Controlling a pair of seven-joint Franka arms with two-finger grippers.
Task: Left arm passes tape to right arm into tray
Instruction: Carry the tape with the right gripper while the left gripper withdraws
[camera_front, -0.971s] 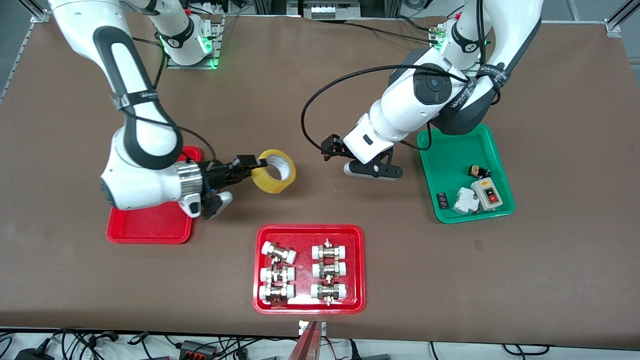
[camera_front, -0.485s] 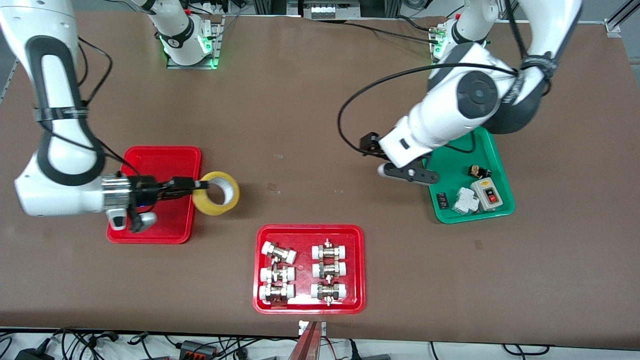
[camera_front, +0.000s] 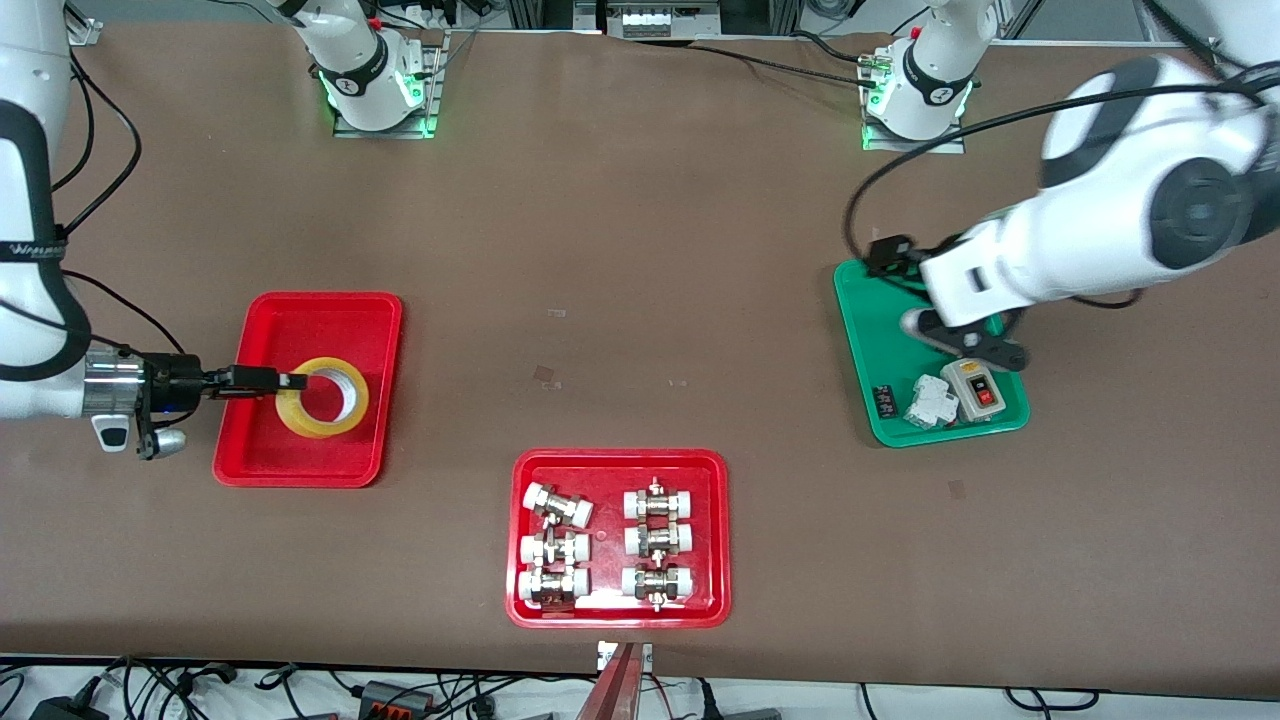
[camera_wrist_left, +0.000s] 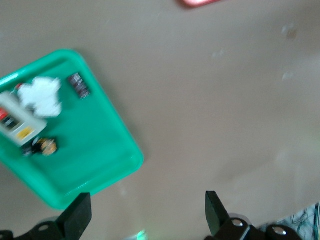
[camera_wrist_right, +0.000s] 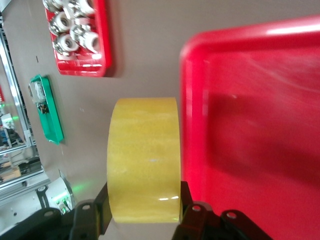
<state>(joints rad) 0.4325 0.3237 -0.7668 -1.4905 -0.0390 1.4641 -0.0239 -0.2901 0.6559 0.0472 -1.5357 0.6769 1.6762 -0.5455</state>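
Since the earlier frames we have carried the tape (camera_front: 322, 398) from over the bare table to over the plain red tray (camera_front: 268, 460), while our left arm has drawn back to the green tray (camera_front: 861, 330). Our right gripper (camera_front: 292, 381) is clamped across the roll's width, one finger on each flat side, holding it tilted above the tray floor; we cannot tell whether it touches yet. Our left gripper (camera_front: 968, 342) hangs spread wide and empty over the green tray and is still moving away. We judge the roll light and stiff: a hard ring with a smooth, translucent amber face that could slip, so pinching across the width, as now, is the sound hold. The tray is glossy plastic, shallow, with rounded corners; a second red tray of metal-and-white fittings (camera_front: 556, 545) lies nearer the front camera.
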